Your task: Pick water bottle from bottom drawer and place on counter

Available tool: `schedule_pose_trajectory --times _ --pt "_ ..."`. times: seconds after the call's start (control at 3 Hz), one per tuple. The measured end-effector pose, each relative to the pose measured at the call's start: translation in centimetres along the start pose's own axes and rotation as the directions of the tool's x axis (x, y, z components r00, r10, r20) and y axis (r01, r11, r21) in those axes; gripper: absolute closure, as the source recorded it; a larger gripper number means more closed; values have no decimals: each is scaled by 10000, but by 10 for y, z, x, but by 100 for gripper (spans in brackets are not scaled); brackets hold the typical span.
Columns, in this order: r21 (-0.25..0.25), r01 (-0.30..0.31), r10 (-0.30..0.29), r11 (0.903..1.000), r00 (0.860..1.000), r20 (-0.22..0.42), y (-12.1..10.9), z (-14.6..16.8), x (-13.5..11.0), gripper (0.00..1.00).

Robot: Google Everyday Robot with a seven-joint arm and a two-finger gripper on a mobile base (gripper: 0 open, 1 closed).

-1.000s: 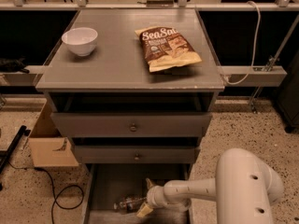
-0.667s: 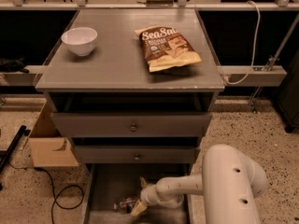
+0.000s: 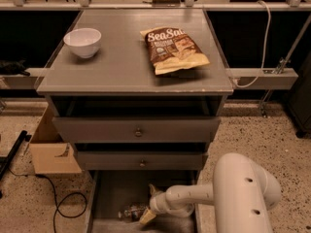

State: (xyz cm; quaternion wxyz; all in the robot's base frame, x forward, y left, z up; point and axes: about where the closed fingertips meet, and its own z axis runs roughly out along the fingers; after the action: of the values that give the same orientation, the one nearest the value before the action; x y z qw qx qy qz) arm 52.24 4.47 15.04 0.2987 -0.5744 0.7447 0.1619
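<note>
The gripper (image 3: 149,205) is low in the bottom drawer (image 3: 114,191), just right of the bottle (image 3: 131,211). A bowl (image 3: 82,41) and chip bag (image 3: 174,50) sit on the counter (image 3: 121,67).

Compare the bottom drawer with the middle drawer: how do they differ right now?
The bottom drawer is pulled far out, floor exposed; the middle drawer is barely out, showing only its front. The bottom drawer holds the water bottle, with the gripper down inside beside it; the middle drawer's contents are hidden. The middle drawer's round knob shows; the bottom drawer's front is out of view. Both are grey.
</note>
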Motion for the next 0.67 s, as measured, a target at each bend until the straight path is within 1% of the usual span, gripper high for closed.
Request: schedule_pose_trajectory --times 0.33,0.67 --pt "33 -199 199 9998 9998 66 -2 -1 8 0" --pt "-120 -442 441 9989 9990 -67 1 3 16 0"
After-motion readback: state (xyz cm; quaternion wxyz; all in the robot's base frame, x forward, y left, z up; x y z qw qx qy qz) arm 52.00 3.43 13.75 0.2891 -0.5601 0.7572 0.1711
